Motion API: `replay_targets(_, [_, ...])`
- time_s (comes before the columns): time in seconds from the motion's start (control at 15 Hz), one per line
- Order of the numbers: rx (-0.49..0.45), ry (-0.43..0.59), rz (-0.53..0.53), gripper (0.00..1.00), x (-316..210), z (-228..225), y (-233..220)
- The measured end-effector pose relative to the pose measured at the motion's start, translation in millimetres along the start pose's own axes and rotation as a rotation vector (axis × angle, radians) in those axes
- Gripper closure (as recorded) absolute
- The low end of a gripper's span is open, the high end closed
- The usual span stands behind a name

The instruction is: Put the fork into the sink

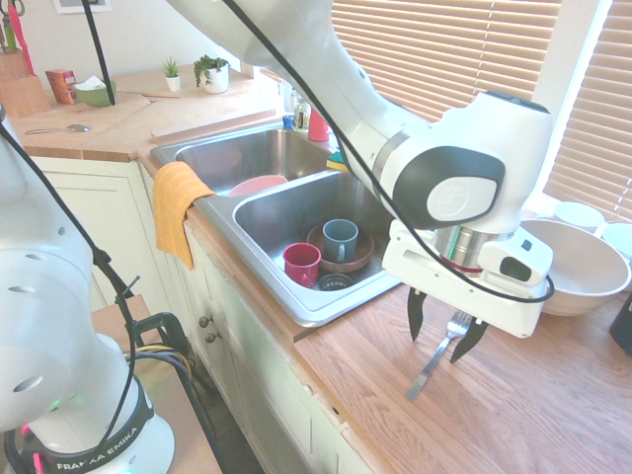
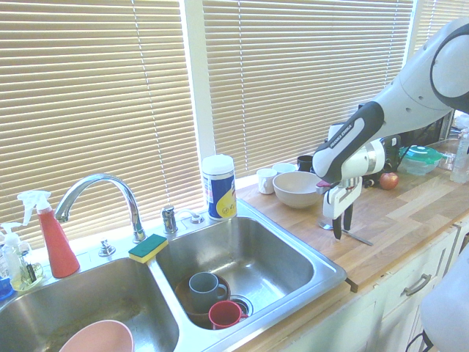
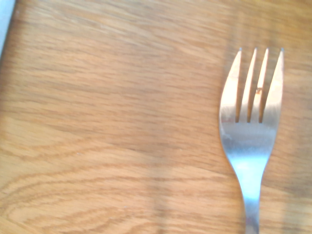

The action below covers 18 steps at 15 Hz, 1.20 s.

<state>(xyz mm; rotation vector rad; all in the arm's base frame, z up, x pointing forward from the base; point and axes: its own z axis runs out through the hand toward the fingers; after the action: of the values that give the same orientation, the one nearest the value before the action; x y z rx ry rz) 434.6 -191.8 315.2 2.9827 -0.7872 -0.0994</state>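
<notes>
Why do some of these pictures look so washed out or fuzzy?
First exterior view: pale, hazy light, the robot arm nearly white; second exterior view: also washed out, with bright glare on the sink; wrist view: slightly soft wood grain, faint blurry shadow bands, a bluish-white shine on the fork's neck.

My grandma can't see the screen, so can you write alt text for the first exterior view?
A white robot arm holds its open claw over a silver fork on a wooden counter. Beside it, a steel two-basin sink holds a red mug and a blue mug.
</notes>
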Motion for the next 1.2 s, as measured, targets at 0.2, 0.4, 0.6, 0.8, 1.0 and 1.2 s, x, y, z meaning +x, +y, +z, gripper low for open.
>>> replay_targets(0.2, [0.002,0.002,0.002,1.00,1.6,0.1,-0.1])
replay_targets(0.4, [0.003,0.005,0.003,1.00,2.8,0.1,-0.4])
replay_targets(0.6, [0.003,0.007,0.003,1.00,3.1,0.3,-0.5])
replay_targets(0.8, [0.008,0.010,0.012,1.00,4.0,0.1,1.2])
replay_targets(1.0, [0.028,-0.004,0.052,1.00,4.5,-3.0,3.5])
replay_targets(1.2, [0.039,0.016,0.078,1.00,-1.7,-57.8,-16.0])
